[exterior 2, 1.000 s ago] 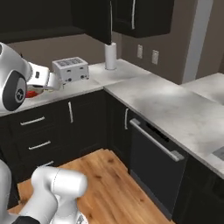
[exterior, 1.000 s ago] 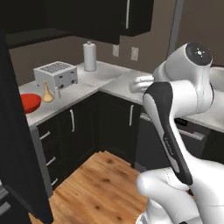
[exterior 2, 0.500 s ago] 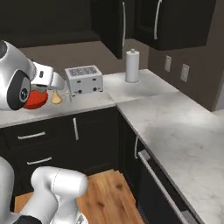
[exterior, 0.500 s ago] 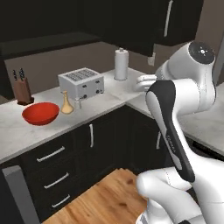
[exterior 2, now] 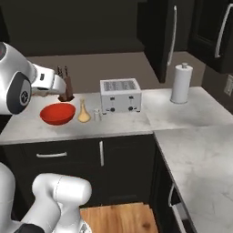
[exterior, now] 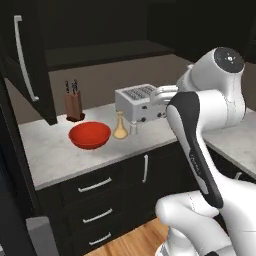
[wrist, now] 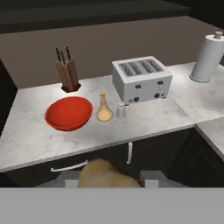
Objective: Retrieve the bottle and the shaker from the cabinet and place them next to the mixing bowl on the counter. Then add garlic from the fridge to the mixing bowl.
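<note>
The red mixing bowl (exterior: 90, 135) (exterior 2: 58, 113) (wrist: 69, 113) sits on the white marble counter (exterior: 50, 155) (wrist: 153, 118). Just to its right stand the tan bottle (exterior: 120, 127) (exterior 2: 83, 113) (wrist: 104, 109) and the small white shaker (exterior: 132, 129) (exterior 2: 97, 114) (wrist: 120, 110), both upright. My gripper (wrist: 107, 180) is shut on a brownish garlic (wrist: 105, 175), held above the floor in front of the counter's drawers. The dark cabinet (exterior: 100, 50) hangs above with its door (exterior: 30, 65) open. I cannot tell whether the dark panel (exterior: 7, 175) at the left edge is the fridge.
A silver toaster (exterior: 137, 102) (exterior 2: 120, 95) (wrist: 142, 78) stands right of the shaker, a knife block (exterior: 74, 105) (wrist: 68, 74) behind the bowl, and a paper towel roll (exterior 2: 181, 84) (wrist: 209, 57) near the counter's corner. The counter turns toward me on the right.
The whole picture has shifted: the base has turned, so the bowl, bottle and toaster now sit near the middle and closer. The gripper stays shut on the garlic.
</note>
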